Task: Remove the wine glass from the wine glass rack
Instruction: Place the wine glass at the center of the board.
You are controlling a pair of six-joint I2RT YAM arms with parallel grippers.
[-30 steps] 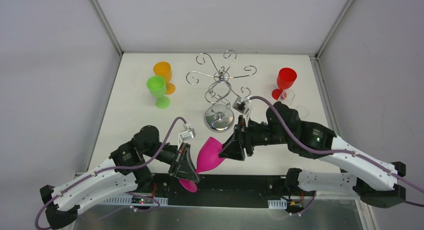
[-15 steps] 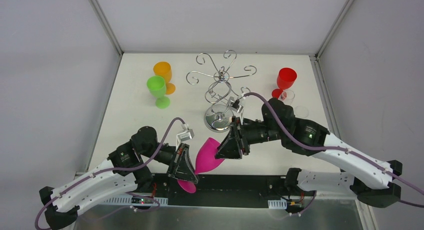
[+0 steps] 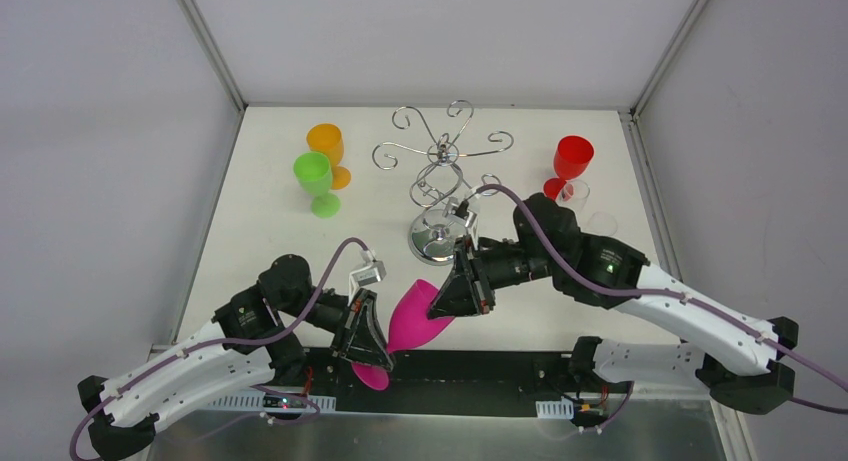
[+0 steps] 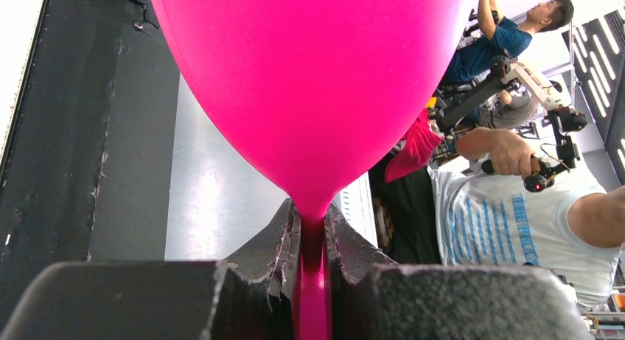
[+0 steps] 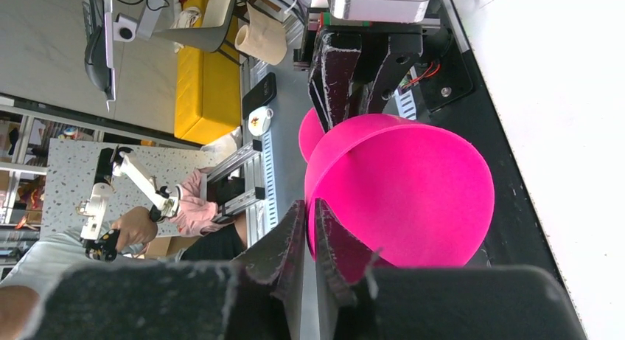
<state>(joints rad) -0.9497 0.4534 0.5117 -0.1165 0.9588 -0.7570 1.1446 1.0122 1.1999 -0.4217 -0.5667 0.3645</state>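
L gripper [image 4: 312,220] is clamped on the stem of the pink wine glass [image 3: 421,314]. In the left wrist view the stem runs straight down btwn my two fingers [image 4: 274,240], both pressed against it, w/ the bowl filling the top centre of the frame. In the top view that grip sits bottom centre, a bit left. The glass's foot pokes out just below it, over the black strip [image 3: 480,366] along the near edge of the table [image 3: 260,231].

R gripper [image 5: 310,214] comes in from the right of the top view and meets the same glass at the mouth end. In the right wrist view my fingers [image 5: 291,240] are drawn in tight, only a thin slit left, and the rim edge of the bowl runs into that slit, so I'm pinching the rim. The rest of the bowl bulges out to the right of the fingers, centre-right of the frame. My L gripper shows beyond it at top centre.

So the glass is slung btwn both grippers and tilted, foot toward lower left and mouth toward upper right. It's bottom centre of the top view.

The wine glass rack [image 3: 437,241] stands upright in the upper centre, scroll arms on top and round shiny base on the table. The glass is below the base in the frame and apart from it.

Other bits: green glass [image 3: 314,176] and orange glass [image 3: 326,141] stand upright just beside each other, upper left. Red glass [image 3: 572,159] stands upright, upper right.
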